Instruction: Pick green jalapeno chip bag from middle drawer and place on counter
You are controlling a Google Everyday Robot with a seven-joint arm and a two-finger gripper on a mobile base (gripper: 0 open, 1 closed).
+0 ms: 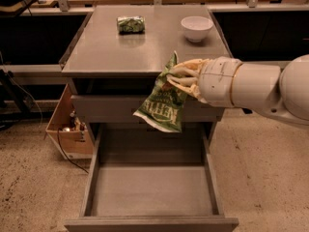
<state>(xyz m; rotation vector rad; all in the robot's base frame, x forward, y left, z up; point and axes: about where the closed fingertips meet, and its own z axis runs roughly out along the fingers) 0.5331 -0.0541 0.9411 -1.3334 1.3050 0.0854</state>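
A cardboard box (67,129) sits on the floor at far left, beside the grey drawer cabinet. On the table (145,52), which is the cabinet's smooth top, a small rolled green packet (131,24) lies toward the back left, leaving the front half bare as landing room.

Below, the middle drawer (149,192) stands pulled open, with a bare flat floor and tall side walls. The green jalapeno chip bag (163,105) hangs in the air above it, in front of the closed upper drawer front (106,109). The bag's top corner is well above the table's front edge.

The gripper (177,76), reaching in from the right, pinches the bag's upper edge, so the bag dangles clear of the drawer walls. How deep the grip bites is hard to judge. The table's front lip looks like the edge to clear next.

A white bowl (196,28) stands at the back right, well apart from the bag.
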